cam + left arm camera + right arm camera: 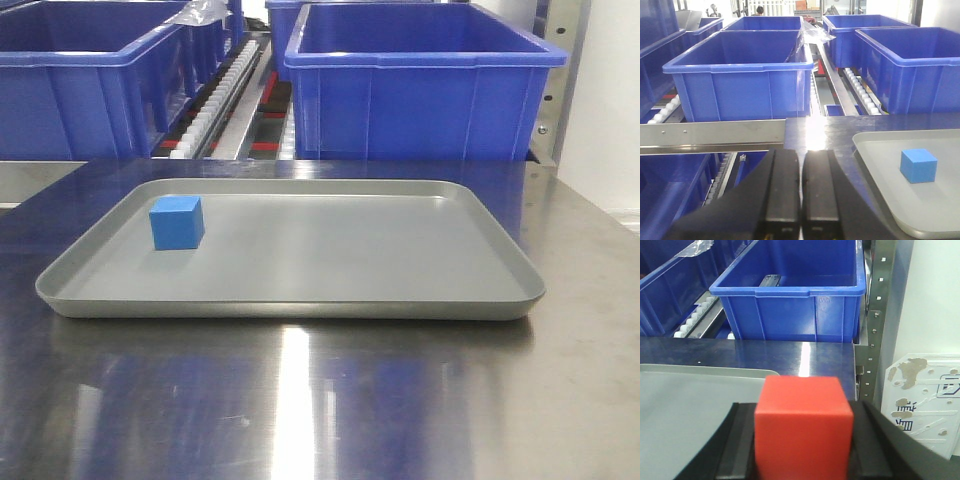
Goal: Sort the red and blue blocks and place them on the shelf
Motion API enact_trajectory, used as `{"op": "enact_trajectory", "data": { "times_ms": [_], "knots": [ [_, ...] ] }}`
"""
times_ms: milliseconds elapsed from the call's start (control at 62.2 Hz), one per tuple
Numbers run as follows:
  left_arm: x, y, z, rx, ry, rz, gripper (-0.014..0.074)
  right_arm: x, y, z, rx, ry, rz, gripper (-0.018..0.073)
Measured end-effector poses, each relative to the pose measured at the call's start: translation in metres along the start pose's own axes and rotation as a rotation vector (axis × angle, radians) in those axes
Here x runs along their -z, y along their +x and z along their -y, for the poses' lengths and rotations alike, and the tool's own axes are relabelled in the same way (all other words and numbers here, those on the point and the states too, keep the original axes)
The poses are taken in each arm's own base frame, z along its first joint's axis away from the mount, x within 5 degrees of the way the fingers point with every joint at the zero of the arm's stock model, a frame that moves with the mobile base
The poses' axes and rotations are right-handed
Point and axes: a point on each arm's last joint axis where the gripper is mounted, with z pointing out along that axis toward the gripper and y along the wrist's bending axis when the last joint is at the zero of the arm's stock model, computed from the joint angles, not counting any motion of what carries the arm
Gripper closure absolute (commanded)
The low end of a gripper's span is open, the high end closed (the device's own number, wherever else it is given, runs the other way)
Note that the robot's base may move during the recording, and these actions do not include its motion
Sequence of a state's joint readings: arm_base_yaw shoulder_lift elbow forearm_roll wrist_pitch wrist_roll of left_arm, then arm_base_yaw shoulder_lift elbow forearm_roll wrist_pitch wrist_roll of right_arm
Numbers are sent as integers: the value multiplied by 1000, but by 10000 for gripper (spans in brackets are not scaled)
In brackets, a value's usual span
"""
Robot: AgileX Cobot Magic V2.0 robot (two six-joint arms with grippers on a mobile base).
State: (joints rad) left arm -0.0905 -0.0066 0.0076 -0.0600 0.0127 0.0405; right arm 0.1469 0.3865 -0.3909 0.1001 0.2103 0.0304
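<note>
The blue block (177,221) rests on the left part of the grey tray (300,300); the left wrist view shows the same blue block (918,165) to the right of my left gripper (801,185), which is slightly open with nothing between its fingers. My right gripper (804,440) is shut on the red block (802,430), held beside the tray's right end (680,410). The shelf's steel front rail (710,135) with two small screws lies ahead of the left gripper. Neither gripper appears in the front view.
Large blue bins (420,85) (80,80) stand on the shelf's roller tracks (225,100) behind the steel tabletop (320,400). A perforated upright post (877,315) and a white wall are at the right. More bins (740,75) (910,70) fill the rack.
</note>
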Motion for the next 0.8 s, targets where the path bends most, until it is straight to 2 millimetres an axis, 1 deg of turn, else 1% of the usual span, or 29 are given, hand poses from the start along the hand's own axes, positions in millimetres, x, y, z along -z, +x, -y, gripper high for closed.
{"op": "enact_trajectory", "data": {
  "times_ms": [515, 643, 804],
  "knots": [
    [0, 1, 0, 7, 0, -13, 471, 0, 0, 0, 0, 0, 0, 491],
    [-5, 1, 1, 3, 4, -149, 472, 0, 0, 0, -2, 0, 0, 491],
    [-18, -17, 1, -32, 7, -373, 472, 0, 0, 0, -2, 0, 0, 491]
  ]
}}
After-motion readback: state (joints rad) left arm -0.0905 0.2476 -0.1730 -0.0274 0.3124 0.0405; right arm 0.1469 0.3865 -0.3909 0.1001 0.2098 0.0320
